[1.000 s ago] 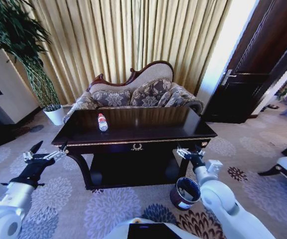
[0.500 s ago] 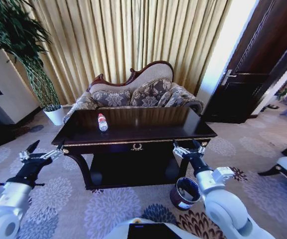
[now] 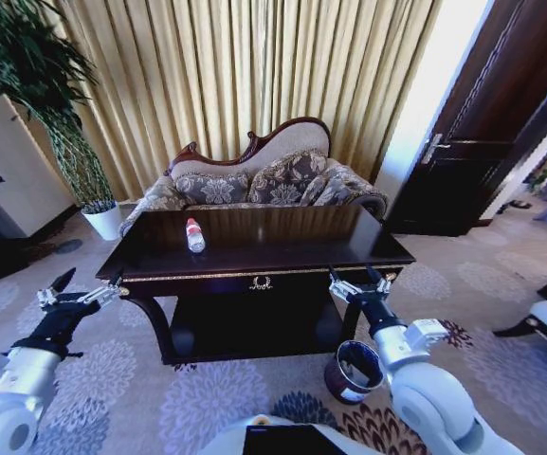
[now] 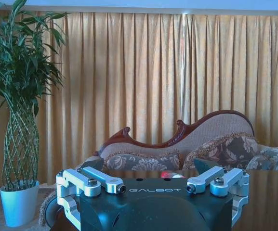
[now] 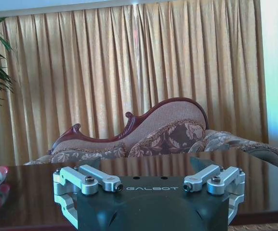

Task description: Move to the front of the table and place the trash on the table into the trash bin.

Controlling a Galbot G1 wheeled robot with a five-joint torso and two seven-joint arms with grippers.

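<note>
- While the robot faces the long front edge of the dark table [image 3: 282, 248], both arms reach forward at about tabletop height with nothing in either gripper.
- The left gripper [image 3: 77, 292] hovers off the table's left front corner, above the patterned carpet [image 3: 207, 398]; its fingers are spread wide and hold nothing.
- The right gripper [image 3: 361, 283] sits just in front of the table's right front corner, fingers likewise spread and empty.
- The only trash seen on the tabletop is a clear plastic bottle [image 3: 194, 233] with a red cap and red label; it lies on its side on the left half of the top, cap toward the sofa [image 3: 264, 175], well apart from both grippers.
- In the right wrist view the bottle shows at the frame edge, resting on the glossy surface.
- The trash bin [image 3: 355, 370], dark maroon with a shiny rim and a white label, stands upright on the carpet near the table's right front leg, right beside the right forearm and below that gripper.
- Behind the table stand the sofa and gold curtains [image 3: 254, 66]; a potted plant [image 3: 36, 95] in a white pot stands to the left.
</note>
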